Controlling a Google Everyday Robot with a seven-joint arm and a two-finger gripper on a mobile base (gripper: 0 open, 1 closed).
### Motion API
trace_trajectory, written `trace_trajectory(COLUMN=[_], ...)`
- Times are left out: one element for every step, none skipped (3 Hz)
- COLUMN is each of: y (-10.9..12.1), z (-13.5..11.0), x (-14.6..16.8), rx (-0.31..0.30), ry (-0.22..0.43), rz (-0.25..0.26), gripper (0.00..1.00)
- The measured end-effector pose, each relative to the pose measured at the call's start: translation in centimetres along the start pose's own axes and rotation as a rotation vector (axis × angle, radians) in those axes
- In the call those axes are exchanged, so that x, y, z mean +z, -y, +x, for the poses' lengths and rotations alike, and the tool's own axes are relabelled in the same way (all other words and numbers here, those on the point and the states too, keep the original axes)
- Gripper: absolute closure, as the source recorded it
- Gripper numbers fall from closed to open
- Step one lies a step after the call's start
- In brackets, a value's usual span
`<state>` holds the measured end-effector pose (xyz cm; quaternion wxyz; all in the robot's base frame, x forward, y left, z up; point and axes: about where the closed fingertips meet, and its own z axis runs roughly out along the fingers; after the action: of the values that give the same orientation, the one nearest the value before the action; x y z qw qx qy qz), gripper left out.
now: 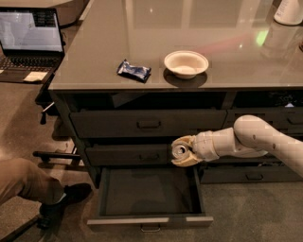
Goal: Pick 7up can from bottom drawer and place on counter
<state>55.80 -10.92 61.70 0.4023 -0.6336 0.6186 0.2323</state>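
Observation:
The 7up can [179,151], silvery with a shiny top, is held in my gripper [183,151], whose cream fingers are shut around it. The gripper holds the can in front of the middle drawer, above the right rear of the open bottom drawer [149,194]. That drawer is pulled out and its dark inside shows nothing in it. The glossy grey counter [189,28] lies above and behind the gripper.
A white bowl [186,63] and a dark blue snack wrapper [134,70] sit near the counter's front edge. A white container [289,11] stands at the far right. A laptop [31,40] is at left. A person's leg and shoe [33,186] are at lower left.

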Motion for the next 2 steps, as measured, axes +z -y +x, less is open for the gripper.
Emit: trace_trajectory(y=[-0.1, 1.1], z=[0.3, -1.9], x=[-0.1, -5.9], rx=[0.005, -0.036], ry=[0.012, 0.081], rz=[-0.003, 0.052], gripper=[1.00, 1.00])
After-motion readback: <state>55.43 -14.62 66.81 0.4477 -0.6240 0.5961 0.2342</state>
